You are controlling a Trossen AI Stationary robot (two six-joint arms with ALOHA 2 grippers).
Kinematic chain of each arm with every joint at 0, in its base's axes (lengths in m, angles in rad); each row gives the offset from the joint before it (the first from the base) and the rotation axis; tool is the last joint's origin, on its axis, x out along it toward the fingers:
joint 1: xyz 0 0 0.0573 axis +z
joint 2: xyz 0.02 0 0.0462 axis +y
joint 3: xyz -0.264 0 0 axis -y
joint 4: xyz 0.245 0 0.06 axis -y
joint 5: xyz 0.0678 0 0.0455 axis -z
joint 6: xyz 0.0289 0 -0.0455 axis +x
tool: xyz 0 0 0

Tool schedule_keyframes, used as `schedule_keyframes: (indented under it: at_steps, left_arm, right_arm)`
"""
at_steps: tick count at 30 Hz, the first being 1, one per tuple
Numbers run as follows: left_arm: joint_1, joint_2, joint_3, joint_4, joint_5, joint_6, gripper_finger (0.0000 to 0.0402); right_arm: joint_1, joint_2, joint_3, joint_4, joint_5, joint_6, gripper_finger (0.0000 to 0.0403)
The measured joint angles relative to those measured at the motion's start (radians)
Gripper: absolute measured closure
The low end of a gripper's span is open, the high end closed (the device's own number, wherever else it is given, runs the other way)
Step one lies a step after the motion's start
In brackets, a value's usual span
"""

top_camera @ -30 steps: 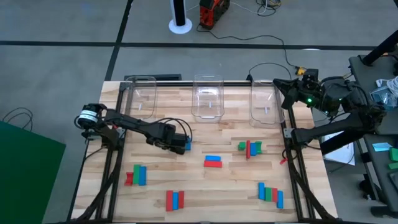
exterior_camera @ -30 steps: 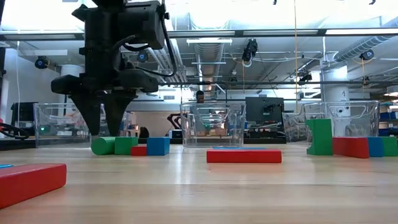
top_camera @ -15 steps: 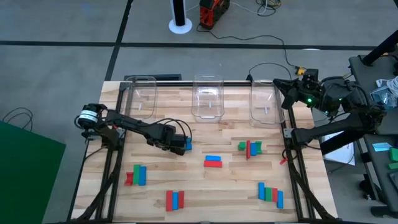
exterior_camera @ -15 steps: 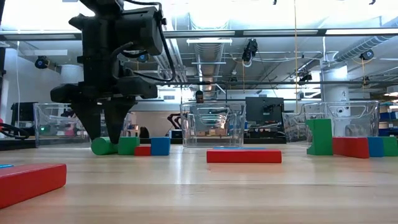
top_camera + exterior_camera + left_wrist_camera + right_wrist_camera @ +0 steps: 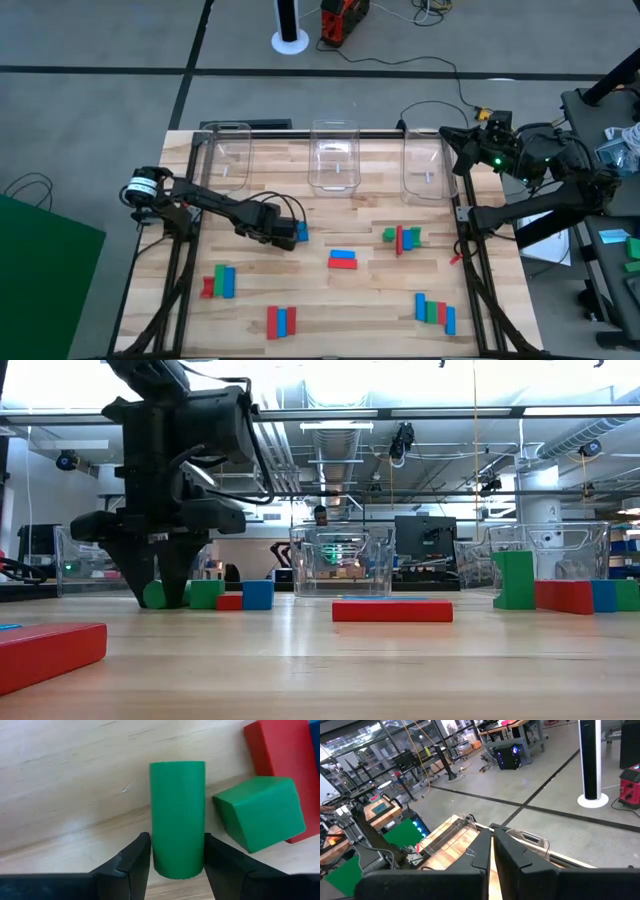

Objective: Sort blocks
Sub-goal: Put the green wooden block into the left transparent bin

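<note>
L hand (image 5: 173, 851) is down at the bench (image 5: 370, 300) surface, left-centre, fingers (image 5: 131, 857) apart w/ a green block (image 5: 177, 817) lying between them, one finger just beside each long side; can't tell if they touch it yet. At its 3 o'clock in the low view sit a 2nd green block (image 5: 206, 593), a red block (image 5: 228, 601) and a blue block (image 5: 257, 594), close-packed, so little free room on that side; bare wood on the other side. Other block groups in the high view: red/blue pair (image 5: 342, 260) at centre, green/red cluster (image 5: 402, 237) at 3 o'clock of it, a row (image 5: 434, 312) near the 5 o'clock corner, a trio (image 5: 281, 321) near the 6 o'clock edge, another (image 5: 218, 282) at 8 o'clock. Three clear bins (image 5: 333, 156) line the 12 o'clock edge. R hand (image 5: 491, 851) is parked raised at the bench's 2 o'clock corner, fingers together.
</note>
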Motion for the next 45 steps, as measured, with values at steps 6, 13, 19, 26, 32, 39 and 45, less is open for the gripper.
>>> schedule_keyframes:
  at_steps: [6, 13, 19, 26, 32, 39, 45]
  left_arm:
    - [0.000, 0.001, 0.000, 0.001, 0.002, 0.000, 0.0247]
    - [0.000, 0.001, 0.000, 0.002, 0.003, 0.007, 0.0248]
    - [0.000, 0.002, 0.000, 0.001, 0.002, 0.007, 0.0274]
    - [-0.001, 0.002, 0.000, 0.001, 0.002, 0.007, 0.0295]
    - [-0.006, -0.005, 0.012, -0.040, 0.007, 0.007, 0.0291]
    - [-0.011, -0.018, 0.137, -0.201, 0.013, 0.074, 0.0293]
    - [0.000, -0.038, 0.298, -0.381, 0.014, 0.172, 0.0293]
  right_arm:
    - [0.000, 0.000, 0.000, 0.000, 0.000, 0.000, 0.0390]
    - [0.000, 0.000, 0.000, 0.000, 0.000, -0.002, 0.0390]
    - [0.000, 0.000, 0.000, 0.000, 0.000, -0.003, 0.0390]
    - [0.000, 0.000, 0.000, 0.000, 0.000, -0.013, 0.0390]
    - [0.000, 0.000, 0.000, 0.000, 0.000, -0.027, 0.0390]
    - [0.000, 0.000, 0.000, 0.000, 0.000, -0.030, 0.0390]
    - [0.000, 0.000, 0.000, 0.000, 0.000, -0.036, 0.0390]
